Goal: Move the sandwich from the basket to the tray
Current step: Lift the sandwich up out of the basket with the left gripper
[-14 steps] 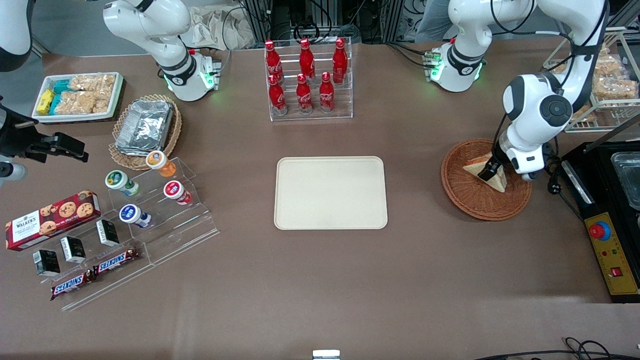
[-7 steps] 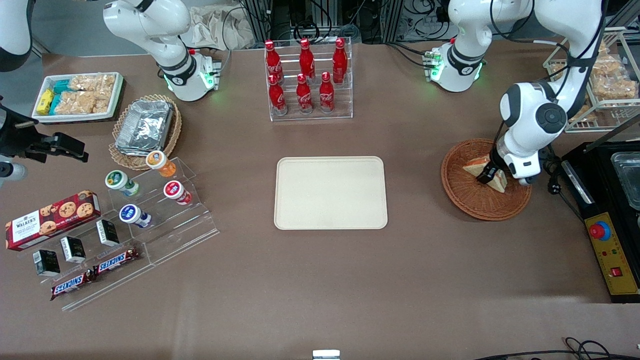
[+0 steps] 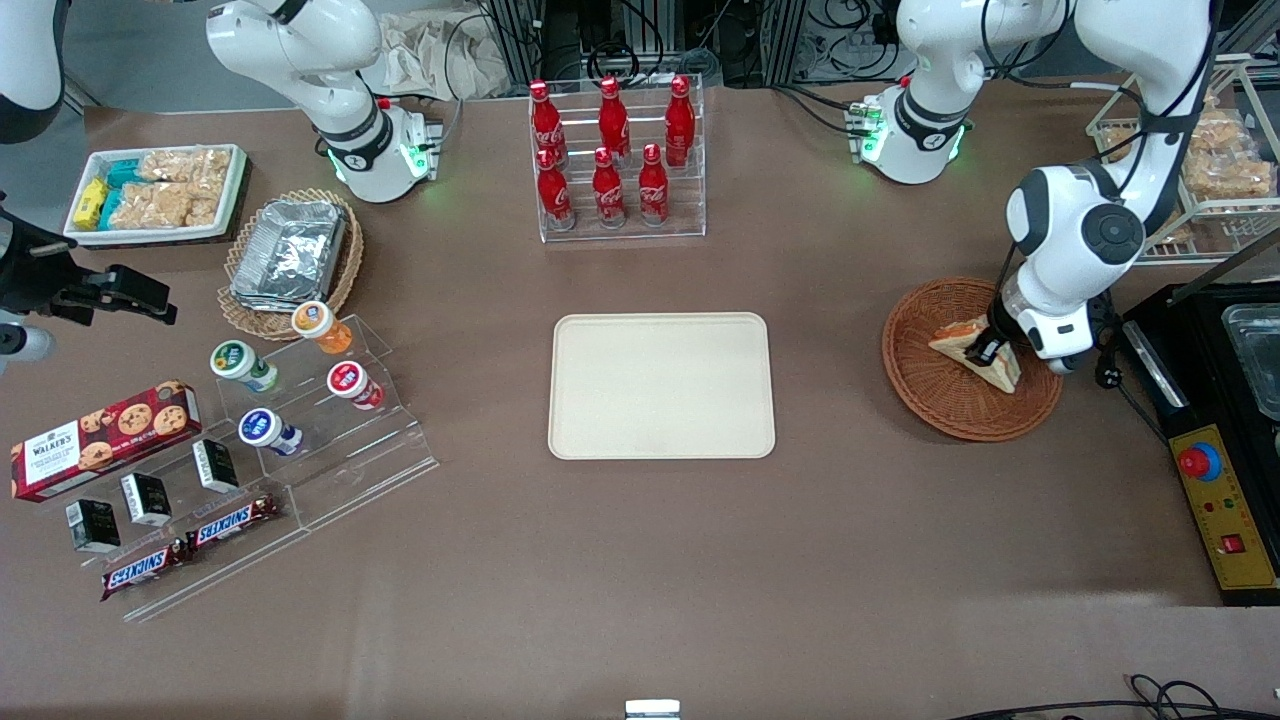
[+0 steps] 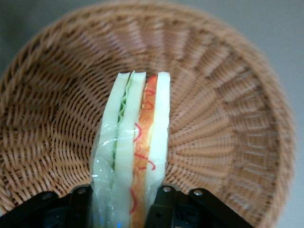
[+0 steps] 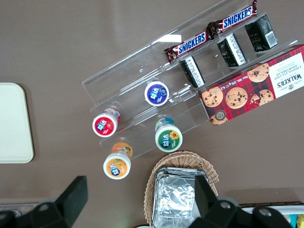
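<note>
The sandwich (image 3: 968, 345), a wrapped wedge of white bread with orange-red and green filling, is inside the reddish-brown wicker basket (image 3: 930, 395) toward the working arm's end of the table. My left gripper (image 3: 987, 350) is shut on the sandwich. In the left wrist view the sandwich (image 4: 137, 142) stands on edge between the black fingers (image 4: 164, 204), with the basket (image 4: 228, 142) under it. I cannot tell whether the wedge still touches the weave. The cream tray (image 3: 660, 385) lies bare at the table's middle, apart from the basket.
A black appliance with a red button panel (image 3: 1225, 480) stands close beside the basket. A wire rack of snack bags (image 3: 1225, 170) and a clear rack of red cola bottles (image 3: 615, 160) sit farther from the front camera. Acrylic steps with cups (image 3: 300, 400) lie toward the parked arm's end.
The wrist has turned and shifted slightly over the basket. The sandwich has tipped with the fingers, so its orange filling edge now shows in the front view.
</note>
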You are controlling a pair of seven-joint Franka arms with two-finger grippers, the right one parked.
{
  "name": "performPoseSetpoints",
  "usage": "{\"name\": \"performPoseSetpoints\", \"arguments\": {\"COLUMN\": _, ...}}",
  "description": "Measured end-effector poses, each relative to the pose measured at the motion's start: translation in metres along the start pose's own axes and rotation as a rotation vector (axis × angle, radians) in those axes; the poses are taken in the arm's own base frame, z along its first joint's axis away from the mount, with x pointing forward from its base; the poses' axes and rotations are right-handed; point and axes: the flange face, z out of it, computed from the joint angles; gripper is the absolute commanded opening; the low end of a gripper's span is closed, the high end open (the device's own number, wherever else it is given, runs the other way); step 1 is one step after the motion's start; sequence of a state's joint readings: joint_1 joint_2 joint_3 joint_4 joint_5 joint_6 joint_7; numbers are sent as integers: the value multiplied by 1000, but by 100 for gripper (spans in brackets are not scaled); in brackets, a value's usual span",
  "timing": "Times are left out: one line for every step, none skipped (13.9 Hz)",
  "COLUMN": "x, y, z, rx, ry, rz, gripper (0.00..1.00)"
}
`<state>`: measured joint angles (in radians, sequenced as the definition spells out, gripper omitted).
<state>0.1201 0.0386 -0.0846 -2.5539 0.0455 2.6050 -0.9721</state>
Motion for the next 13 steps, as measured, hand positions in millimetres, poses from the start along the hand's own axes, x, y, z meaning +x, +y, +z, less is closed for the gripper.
{"name": "performPoseSetpoints", "arguments": {"x": 1, "y": 3, "z": -19, "rx": 9, "ry": 2, "rz": 22, "gripper": 0}}
{"name": "performPoseSetpoints", "arguments": {"x": 1, "y": 5, "z": -41, "rx": 27, "ry": -2, "rz": 49, "gripper": 0}}
{"name": "performPoseSetpoints", "arguments": {"x": 1, "y": 7, "z": -68, "rx": 44, "ry": -6, "rz": 78, "gripper": 0}}
{"name": "performPoseSetpoints", "arguments": {"x": 1, "y": 11, "z": -97, "rx": 56, "ry": -7, "rz": 111, "gripper": 0}}
{"name": "performPoseSetpoints", "arguments": {"x": -2, "y": 17, "z": -128, "rx": 58, "ry": -13, "rz": 147, "gripper": 0}}
{"name": "performPoseSetpoints", "arguments": {"x": -6, "y": 27, "z": -162, "rx": 48, "ry": -28, "rz": 181, "gripper": 0}}
{"name": "performPoseSetpoints", "arguments": {"x": -12, "y": 39, "z": -197, "rx": 38, "ry": -48, "rz": 220, "gripper": 0}}
{"name": "performPoseSetpoints", "arguments": {"x": -17, "y": 50, "z": -230, "rx": 34, "ry": -66, "rz": 269, "gripper": 0}}
{"name": "performPoseSetpoints", "arguments": {"x": -23, "y": 59, "z": -260, "rx": 32, "ry": -81, "rz": 325, "gripper": 0}}
{"name": "performPoseSetpoints", "arguments": {"x": -29, "y": 66, "z": -283, "rx": 35, "ry": -92, "rz": 387, "gripper": 0}}
{"name": "performPoseSetpoints", "arguments": {"x": -38, "y": 74, "z": -300, "rx": 36, "ry": -100, "rz": 454, "gripper": 0}}
{"name": "performPoseSetpoints", "arguments": {"x": -53, "y": 84, "z": -310, "rx": 33, "ry": -100, "rz": 520, "gripper": 0}}
{"name": "performPoseSetpoints", "arguments": {"x": -72, "y": 96, "z": -314, "rx": 28, "ry": -95, "rz": 579, "gripper": 0}}
